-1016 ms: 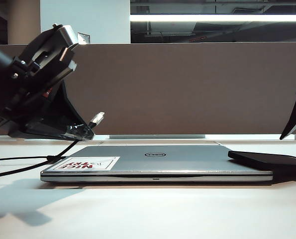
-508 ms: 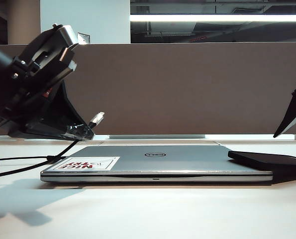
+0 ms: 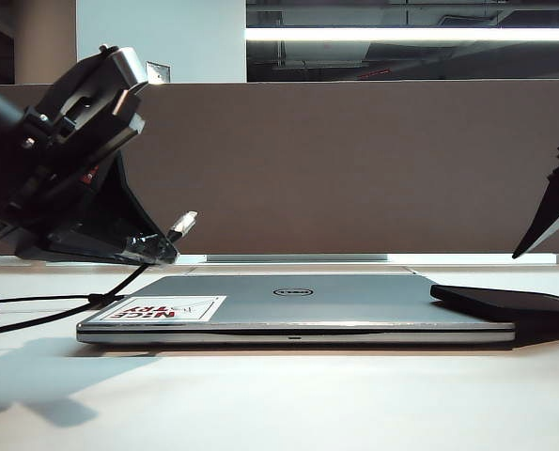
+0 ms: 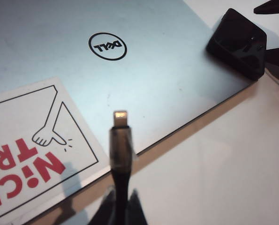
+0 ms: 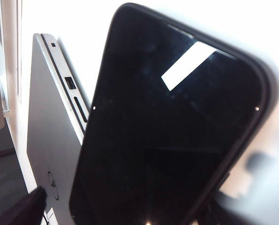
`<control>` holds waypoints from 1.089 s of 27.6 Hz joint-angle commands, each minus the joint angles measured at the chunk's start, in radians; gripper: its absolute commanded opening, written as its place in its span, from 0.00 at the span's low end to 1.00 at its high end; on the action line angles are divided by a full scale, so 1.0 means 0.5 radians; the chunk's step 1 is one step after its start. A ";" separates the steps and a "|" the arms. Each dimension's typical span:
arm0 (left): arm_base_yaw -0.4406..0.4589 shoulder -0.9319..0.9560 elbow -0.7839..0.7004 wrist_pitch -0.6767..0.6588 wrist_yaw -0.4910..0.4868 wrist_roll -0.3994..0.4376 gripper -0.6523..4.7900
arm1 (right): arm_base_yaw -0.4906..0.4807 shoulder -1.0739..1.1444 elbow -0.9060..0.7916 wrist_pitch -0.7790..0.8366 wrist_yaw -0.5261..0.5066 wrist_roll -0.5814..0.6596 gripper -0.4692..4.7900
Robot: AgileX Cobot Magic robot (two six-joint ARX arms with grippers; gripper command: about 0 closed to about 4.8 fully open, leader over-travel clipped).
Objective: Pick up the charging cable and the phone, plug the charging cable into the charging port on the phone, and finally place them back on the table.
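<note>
My left gripper (image 3: 157,250) hangs at the left, just above the table (image 3: 288,395), shut on the charging cable (image 3: 119,282). The cable's silvery plug (image 4: 121,117) sticks out past the dark fingers (image 4: 137,212) toward the laptop, and its black cord trails left over the table. The phone (image 3: 504,303) is a black slab lying at the right, with one end resting on the laptop's right edge. My right gripper (image 5: 125,211) is open just above the phone (image 5: 167,126), with one finger (image 5: 22,208) on each side. The charging port cannot be made out.
A closed silver Dell laptop (image 3: 298,305) with a red-lettered sticker (image 3: 166,308) lies mid-table under the plug. A grey-brown divider panel (image 3: 354,160) stands close behind it. White tabletop stretches in front of the laptop.
The right gripper's finger has shifted a little to the left over the phone in the exterior view. The left gripper and cable have not moved.
</note>
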 commanded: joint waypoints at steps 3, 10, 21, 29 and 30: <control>-0.002 -0.005 0.004 0.034 0.001 0.008 0.11 | 0.000 0.024 -0.010 -0.038 0.022 -0.008 0.91; -0.002 -0.005 0.004 0.034 0.001 0.008 0.11 | 0.001 0.024 -0.010 -0.040 0.037 -0.008 0.90; -0.002 -0.005 0.004 0.034 0.001 0.008 0.11 | 0.001 0.024 -0.010 -0.056 0.037 -0.008 0.69; -0.002 -0.005 0.004 0.034 0.001 0.008 0.11 | 0.001 0.024 -0.010 -0.055 0.038 -0.008 0.64; -0.002 -0.005 0.004 0.034 0.001 0.008 0.11 | 0.001 0.024 -0.010 -0.055 0.038 -0.008 0.64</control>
